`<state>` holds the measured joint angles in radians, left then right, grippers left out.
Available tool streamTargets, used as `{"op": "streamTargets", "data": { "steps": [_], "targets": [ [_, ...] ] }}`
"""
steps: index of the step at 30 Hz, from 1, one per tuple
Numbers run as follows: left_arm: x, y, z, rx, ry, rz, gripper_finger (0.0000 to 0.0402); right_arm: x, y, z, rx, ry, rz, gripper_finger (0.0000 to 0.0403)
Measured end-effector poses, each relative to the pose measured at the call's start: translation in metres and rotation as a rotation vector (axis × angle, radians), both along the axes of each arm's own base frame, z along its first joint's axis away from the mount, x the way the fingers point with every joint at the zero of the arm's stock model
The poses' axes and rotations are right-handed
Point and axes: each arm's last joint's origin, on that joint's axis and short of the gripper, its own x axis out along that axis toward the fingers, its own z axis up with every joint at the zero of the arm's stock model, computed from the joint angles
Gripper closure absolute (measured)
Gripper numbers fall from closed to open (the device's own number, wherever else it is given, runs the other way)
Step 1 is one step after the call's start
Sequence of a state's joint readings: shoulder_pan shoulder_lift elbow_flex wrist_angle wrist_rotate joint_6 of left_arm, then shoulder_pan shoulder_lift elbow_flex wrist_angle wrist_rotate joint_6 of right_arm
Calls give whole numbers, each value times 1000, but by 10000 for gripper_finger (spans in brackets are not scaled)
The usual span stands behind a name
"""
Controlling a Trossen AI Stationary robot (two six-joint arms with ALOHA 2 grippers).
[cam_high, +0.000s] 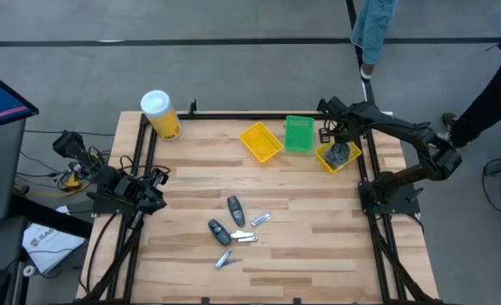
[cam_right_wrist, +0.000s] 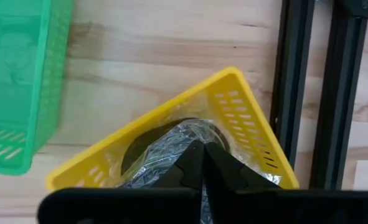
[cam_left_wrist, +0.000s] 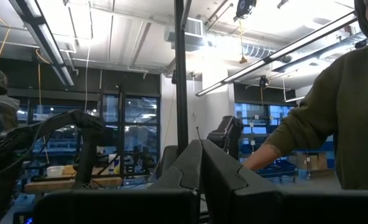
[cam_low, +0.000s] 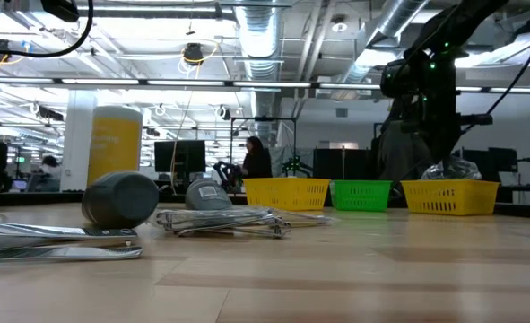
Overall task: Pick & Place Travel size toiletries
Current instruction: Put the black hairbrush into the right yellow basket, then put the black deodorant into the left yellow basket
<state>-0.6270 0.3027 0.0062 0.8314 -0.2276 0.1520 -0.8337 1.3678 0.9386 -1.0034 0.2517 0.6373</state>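
The pale wooden plank desk (cam_high: 301, 237) sits inside a black metal frame on a grey floor; the low view looks past it into a large workshop hall with exposed ceiling ducts, strip lights and monitors, where a few people stand.

No writing on the task's things can be read. A white box on the floor (cam_high: 48, 243) left of the desk carries dark lettering, too small to make out.

Along the far edge stand a yellow canister with a white lid (cam_high: 159, 113), a yellow plastic tray (cam_high: 260, 141), a green plastic tray (cam_high: 298, 134) and a second yellow plastic tray (cam_high: 331, 158) at the right.

The right gripper (cam_right_wrist: 203, 149) hangs over that second yellow tray, jaws clenched, its tips against a crinkled clear-wrapped dark item (cam_right_wrist: 165, 146) lying in the tray; it may be pinching the wrap, though the grip is hard to confirm.

The remaining travel toiletries lie mid-desk: two dark grey oblong pieces (cam_high: 235, 210) (cam_high: 219, 231) and three shiny silver clipper-like tools (cam_high: 259, 219) (cam_high: 243, 238) (cam_high: 225, 260), close together and well apart from either set of jaws.

The left gripper (cam_left_wrist: 201, 163) waits at the desk's left edge, raised and pointed toward the room, jaws clenched on nothing.
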Motion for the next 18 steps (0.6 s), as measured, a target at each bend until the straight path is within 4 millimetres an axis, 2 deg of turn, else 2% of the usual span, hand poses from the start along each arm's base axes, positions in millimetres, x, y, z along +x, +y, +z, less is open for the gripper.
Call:
{"op": "streamTargets", "data": {
  "steps": [5,18],
  "targets": [
    [0,0,0,0,0,0,401,0,-1,0,-8,-6,2,364],
    [0,0,0,-2,-3,0,401,-5,-6,5,14,-3,12,212]
  ]
}}
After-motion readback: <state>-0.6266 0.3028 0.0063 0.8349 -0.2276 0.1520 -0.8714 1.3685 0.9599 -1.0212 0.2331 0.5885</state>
